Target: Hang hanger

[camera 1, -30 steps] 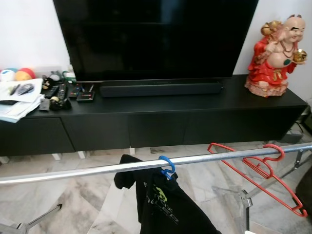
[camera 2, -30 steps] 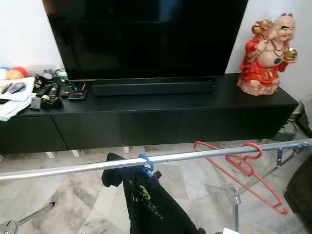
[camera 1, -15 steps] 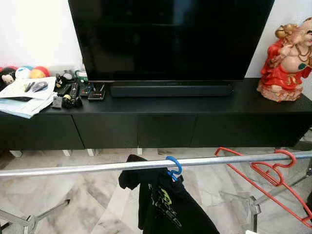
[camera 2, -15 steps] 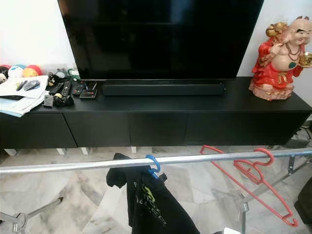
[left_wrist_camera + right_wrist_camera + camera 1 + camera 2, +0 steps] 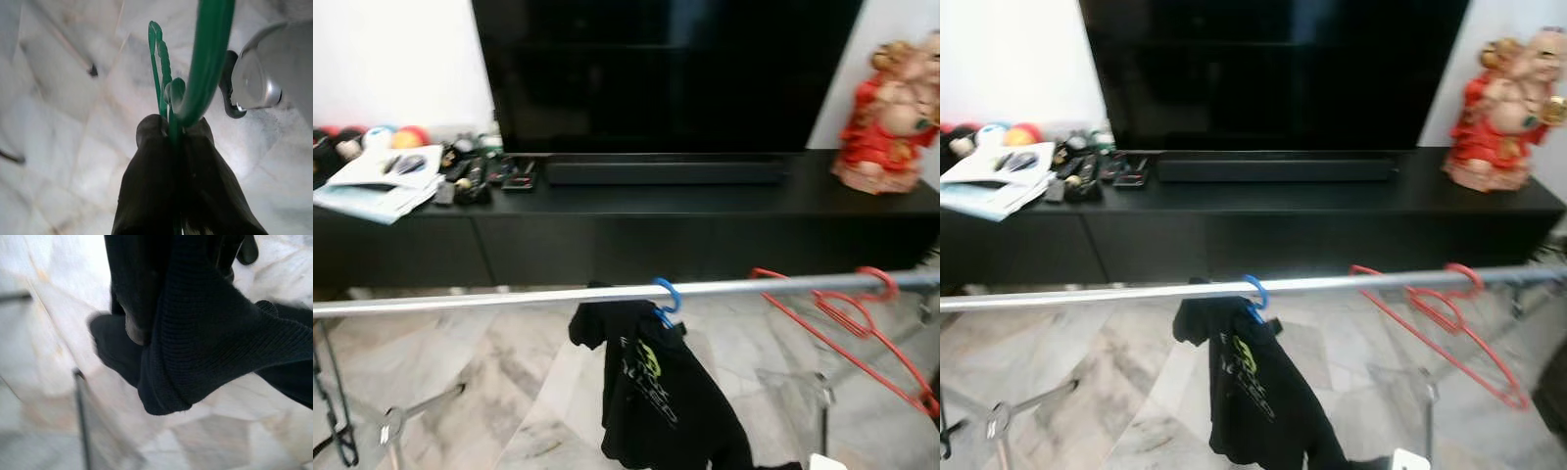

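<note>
A long metal rail (image 5: 509, 296) crosses in front of me. A blue hanger (image 5: 668, 294) hooks over its middle and carries a black T-shirt (image 5: 656, 392) with a green print. A red hanger hangs empty further right. In the left wrist view my left gripper (image 5: 171, 132) is shut on the neck of a green hanger (image 5: 208, 63), beside a silver metal part (image 5: 257, 78), over the marble floor. In the right wrist view my right gripper (image 5: 142, 308) is wrapped in a dark knit garment (image 5: 210, 342) and appears shut on it.
Behind the rail stands a low black TV console (image 5: 705, 230) with a large TV (image 5: 666, 73), a red statue (image 5: 891, 117) at the right, and papers and remotes (image 5: 401, 176) at the left. The rack's legs (image 5: 406, 416) stand on the marble floor. A thin dark loop (image 5: 335, 411) hangs far left.
The camera has swung and the picture is now blurred; the scene has shifted right in the frame. The dark loop has come into view at the left. The hung hangers have not moved.
</note>
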`<state>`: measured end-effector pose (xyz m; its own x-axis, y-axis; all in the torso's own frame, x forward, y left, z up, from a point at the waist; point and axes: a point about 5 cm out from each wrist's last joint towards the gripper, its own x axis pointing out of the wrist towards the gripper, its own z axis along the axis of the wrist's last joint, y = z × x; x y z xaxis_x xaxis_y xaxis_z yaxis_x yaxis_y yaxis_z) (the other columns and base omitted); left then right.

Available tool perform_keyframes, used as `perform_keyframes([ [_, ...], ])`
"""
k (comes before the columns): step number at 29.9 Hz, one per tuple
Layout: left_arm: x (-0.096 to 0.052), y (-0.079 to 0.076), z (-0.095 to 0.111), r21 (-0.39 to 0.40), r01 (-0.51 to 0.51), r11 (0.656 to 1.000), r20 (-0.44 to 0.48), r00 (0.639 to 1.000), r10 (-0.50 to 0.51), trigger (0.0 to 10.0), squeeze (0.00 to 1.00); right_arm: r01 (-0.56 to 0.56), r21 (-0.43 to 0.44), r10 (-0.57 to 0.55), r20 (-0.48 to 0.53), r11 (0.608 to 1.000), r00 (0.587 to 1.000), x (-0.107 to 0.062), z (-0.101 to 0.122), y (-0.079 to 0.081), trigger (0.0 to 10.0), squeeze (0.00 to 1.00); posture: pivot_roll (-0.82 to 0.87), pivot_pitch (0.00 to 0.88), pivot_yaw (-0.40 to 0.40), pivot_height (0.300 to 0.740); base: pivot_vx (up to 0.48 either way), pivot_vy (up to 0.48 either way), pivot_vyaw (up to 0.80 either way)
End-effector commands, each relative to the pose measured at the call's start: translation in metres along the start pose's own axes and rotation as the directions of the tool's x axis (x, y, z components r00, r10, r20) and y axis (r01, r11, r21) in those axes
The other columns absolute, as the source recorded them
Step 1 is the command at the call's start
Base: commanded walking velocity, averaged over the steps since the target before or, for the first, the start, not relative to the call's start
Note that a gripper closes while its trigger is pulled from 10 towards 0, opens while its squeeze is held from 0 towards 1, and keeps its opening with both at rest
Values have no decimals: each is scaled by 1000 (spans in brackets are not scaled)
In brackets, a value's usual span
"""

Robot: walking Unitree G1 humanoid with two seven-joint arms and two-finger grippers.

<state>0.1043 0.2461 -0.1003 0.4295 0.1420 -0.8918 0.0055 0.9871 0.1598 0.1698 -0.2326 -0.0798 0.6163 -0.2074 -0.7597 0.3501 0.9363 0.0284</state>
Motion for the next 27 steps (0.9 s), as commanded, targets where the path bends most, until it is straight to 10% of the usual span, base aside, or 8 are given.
perform_keyframes([
  [1, 1, 2, 5, 20, 0, 1000, 5, 1000, 0, 10000, 0, 19, 9, -19, -12, 1000, 1000, -2, -4, -7, 10000, 0, 122, 0, 17, 740, -330, 0, 0],
  [27, 5, 1, 25, 18, 4, 1000, 28, 1000, -4, 10000, 0, 9, 18, -9, 3, 1000, 1000, 0, 1, -3, 10000, 0, 122, 0, 19, 740, -346, 0, 0],
])
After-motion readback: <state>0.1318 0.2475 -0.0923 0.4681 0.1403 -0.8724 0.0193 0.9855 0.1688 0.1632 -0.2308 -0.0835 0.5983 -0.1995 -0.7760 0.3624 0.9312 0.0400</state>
